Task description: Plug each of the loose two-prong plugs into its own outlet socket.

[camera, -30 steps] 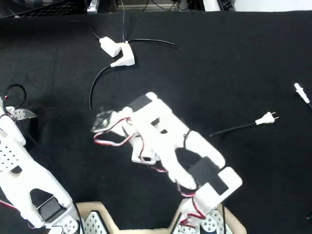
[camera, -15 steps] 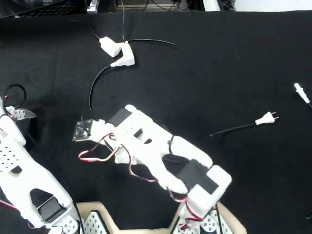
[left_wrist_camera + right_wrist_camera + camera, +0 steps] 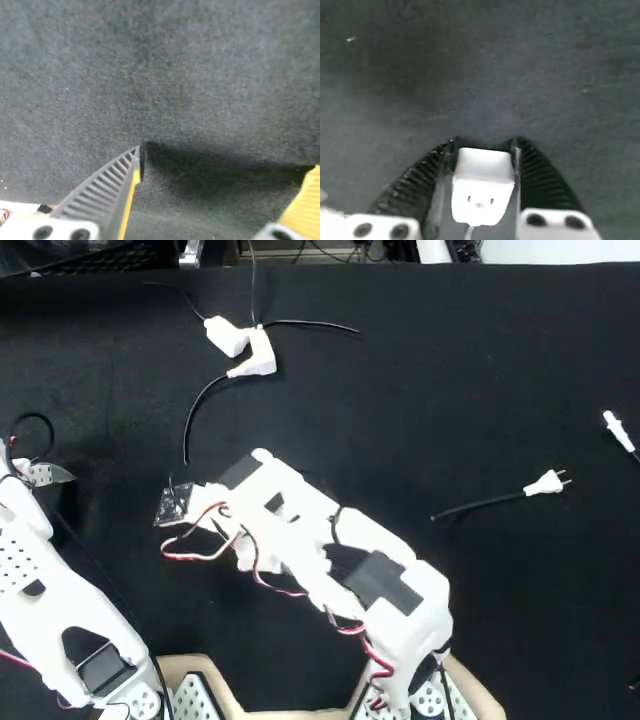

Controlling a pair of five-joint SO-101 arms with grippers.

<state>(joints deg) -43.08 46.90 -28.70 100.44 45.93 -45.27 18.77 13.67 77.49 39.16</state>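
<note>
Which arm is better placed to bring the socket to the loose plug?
Right, probably: the right gripper is around the socket, and the plug lies far to the right. The left gripper is open over the cloth, far from the plug.

Right hand is around a socket; left hand looks spread apart.

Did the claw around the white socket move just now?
Yes. The right gripper, part open around the outlet socket, has swung left in the high view, farther from the loose plug lying at the right, which stayed put.
</note>
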